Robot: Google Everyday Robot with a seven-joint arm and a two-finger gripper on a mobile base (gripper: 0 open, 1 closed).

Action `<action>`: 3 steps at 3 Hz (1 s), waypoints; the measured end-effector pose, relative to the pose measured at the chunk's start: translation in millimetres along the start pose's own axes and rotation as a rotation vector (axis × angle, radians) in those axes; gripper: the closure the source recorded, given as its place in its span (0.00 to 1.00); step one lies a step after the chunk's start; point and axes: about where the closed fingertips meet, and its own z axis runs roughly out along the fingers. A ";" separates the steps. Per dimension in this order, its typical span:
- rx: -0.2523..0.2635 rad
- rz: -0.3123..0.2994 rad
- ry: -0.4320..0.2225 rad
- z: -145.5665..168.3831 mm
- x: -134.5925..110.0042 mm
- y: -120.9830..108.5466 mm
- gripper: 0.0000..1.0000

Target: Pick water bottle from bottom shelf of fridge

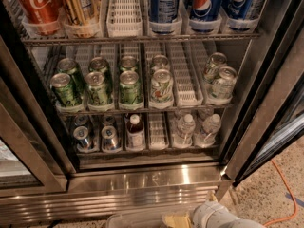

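Clear water bottle (185, 128) upright on bottom shelf (157, 137) of fridge (267, 93), right of centre, beside a twin (208, 127); end effector (183, 219) low outside, below the base panel (142, 182), grip state impossible to tell; approach stage, seemingly; next: reaching in under green cans (97, 87).

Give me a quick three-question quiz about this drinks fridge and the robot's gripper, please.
1. True or false: the gripper is inside the fridge, on the bottom shelf.
2. Where on that shelf are the water bottles? A left end, B middle, C right end.
3. Fill in: beside the empty lane tray stands a dark bottle with a ___ cap.
Key: 1 false, it sits at the picture's bottom edge, outside the fridge. 2 C. 3 white.
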 end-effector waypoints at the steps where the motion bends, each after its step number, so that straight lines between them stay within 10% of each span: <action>1: -0.023 -0.006 -0.026 18.2 -3.3 5.7 0.00; 3: 0.036 0.062 -0.245 55.6 -23.8 2.3 0.00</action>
